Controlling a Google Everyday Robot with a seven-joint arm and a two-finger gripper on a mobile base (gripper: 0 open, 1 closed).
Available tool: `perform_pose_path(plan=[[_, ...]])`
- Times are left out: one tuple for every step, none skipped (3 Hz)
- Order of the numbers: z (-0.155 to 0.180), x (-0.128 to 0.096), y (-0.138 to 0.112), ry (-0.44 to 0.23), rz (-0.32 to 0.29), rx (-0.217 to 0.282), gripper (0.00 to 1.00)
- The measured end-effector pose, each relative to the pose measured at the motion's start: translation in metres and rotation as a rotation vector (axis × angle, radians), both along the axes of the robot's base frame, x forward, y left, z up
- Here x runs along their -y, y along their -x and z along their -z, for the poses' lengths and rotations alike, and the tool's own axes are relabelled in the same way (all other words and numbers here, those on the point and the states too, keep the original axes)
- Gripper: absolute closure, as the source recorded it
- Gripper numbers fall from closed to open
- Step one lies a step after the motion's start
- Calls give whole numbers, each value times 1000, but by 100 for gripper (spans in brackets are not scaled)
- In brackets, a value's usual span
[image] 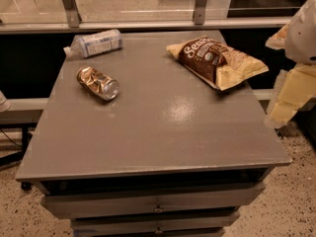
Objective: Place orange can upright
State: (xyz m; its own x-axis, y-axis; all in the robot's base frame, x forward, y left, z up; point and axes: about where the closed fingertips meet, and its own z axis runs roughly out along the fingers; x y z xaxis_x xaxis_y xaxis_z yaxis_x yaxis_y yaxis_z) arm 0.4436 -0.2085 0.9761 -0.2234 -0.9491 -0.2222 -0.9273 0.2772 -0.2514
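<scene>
Dim, tabletop (148, 147) glare, hand (285, 105) far right
</scene>
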Motion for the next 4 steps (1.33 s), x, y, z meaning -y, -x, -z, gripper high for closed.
perform_pose_path(plan=[[15, -39, -27, -43, 8, -15, 0], [39, -91, -63, -86, 77, -38, 0], [55, -133, -91, -139, 158, -58, 0], [65, -188, -117, -211, 212, -46, 0]])
